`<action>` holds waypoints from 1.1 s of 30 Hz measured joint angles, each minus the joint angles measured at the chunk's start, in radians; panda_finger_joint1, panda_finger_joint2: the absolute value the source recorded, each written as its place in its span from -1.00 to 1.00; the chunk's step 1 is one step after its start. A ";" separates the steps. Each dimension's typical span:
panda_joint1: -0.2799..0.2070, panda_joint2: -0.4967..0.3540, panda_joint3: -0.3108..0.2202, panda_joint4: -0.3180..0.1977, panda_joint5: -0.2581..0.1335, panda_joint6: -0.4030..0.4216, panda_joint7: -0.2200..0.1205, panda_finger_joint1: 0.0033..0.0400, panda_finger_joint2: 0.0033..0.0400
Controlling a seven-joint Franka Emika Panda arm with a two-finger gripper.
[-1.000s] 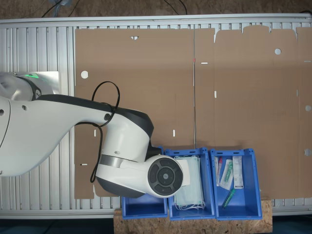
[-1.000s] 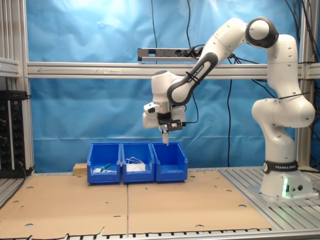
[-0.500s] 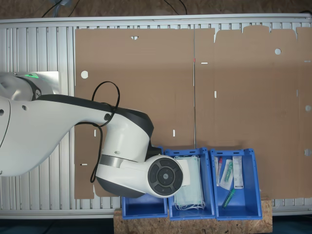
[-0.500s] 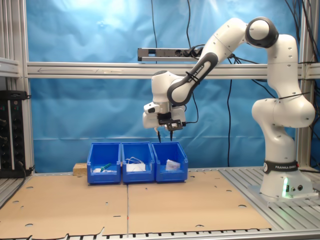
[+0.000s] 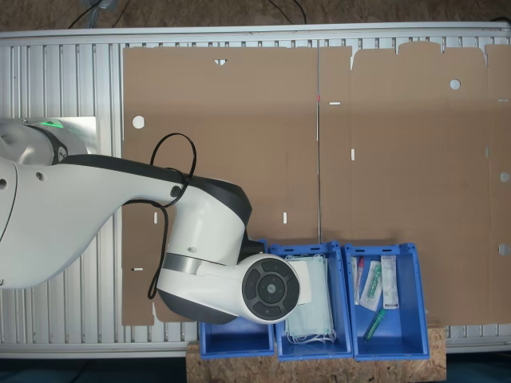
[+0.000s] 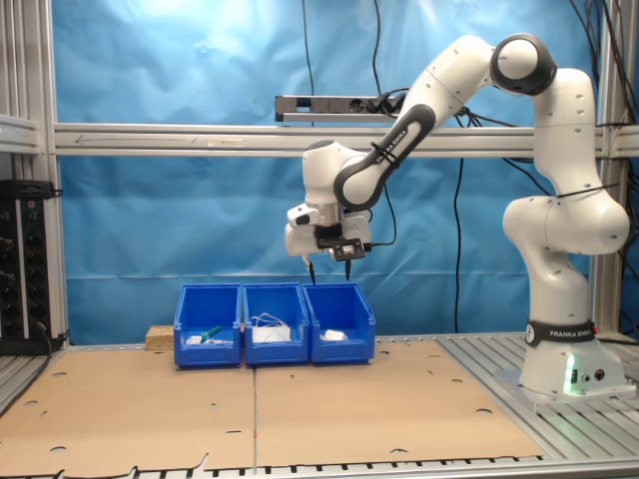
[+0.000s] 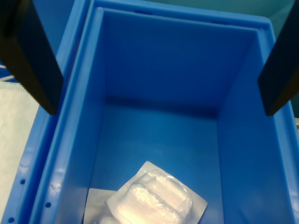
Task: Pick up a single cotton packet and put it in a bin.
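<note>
My gripper (image 6: 327, 267) hangs open above the blue bin (image 6: 342, 346) at the second exterior view's right end of a row of three. The cotton packet (image 6: 332, 335) lies inside that bin, white against the blue. In the wrist view the black fingers (image 7: 33, 60) stand wide apart over the bin's (image 7: 236, 154) opening with nothing between them. The cotton packet (image 7: 156, 198) rests on the floor below, its middle puffy and its edges sealed flat. No print shows on it. A flat pale piece (image 7: 95, 205) lies partly under it.
In the first exterior view the arm's wrist (image 5: 239, 287) covers most of that bin (image 5: 235, 341). The middle bin (image 5: 313, 349) holds face masks (image 5: 315, 299), and the far bin (image 5: 415, 299) holds several small packets. Cardboard sheets (image 6: 300, 414) cover the table in front of the bins.
The gripper, shut on the packet a second ago, has opened. The packet dropped into the bin below and has come to rest on its floor. The arm has stayed put.
</note>
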 joint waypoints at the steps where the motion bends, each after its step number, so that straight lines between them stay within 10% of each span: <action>1: 0.000 0.000 0.000 0.000 0.000 0.000 0.000 0.92 0.92; 33: 0.000 0.000 0.000 0.000 0.000 0.000 -0.001 1.00 1.00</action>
